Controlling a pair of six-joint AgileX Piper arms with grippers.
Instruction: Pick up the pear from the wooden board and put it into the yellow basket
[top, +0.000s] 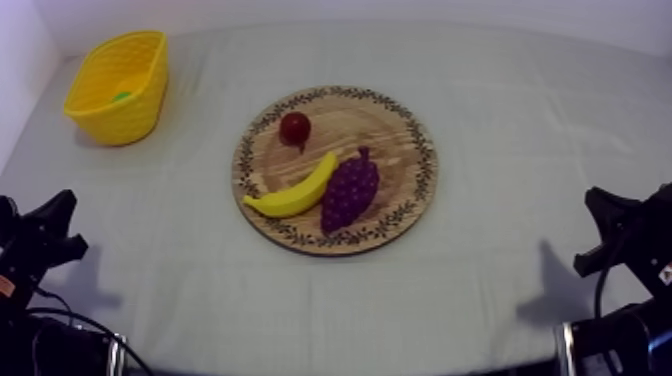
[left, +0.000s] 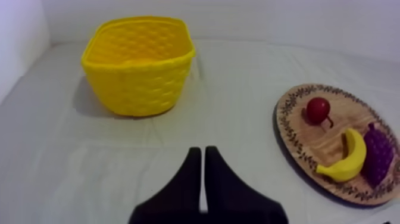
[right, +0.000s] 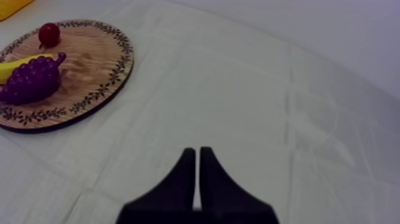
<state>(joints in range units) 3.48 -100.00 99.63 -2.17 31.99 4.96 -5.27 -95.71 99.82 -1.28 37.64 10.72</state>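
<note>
Held up above the table's near corners, left gripper and right gripper hang clenched on nothing, with bare cloth ahead of each. The wooden board sits mid-table, carrying banana, grapes and small red fruit. The pear shows green inside the yellow basket, at the far left corner.

A table stands under a grey-white cloth, which lies flat with a few faint creases. A white back wall rises behind the table's far edge. A white side wall runs along the table's left edge. Soft, even light falls on the table.
</note>
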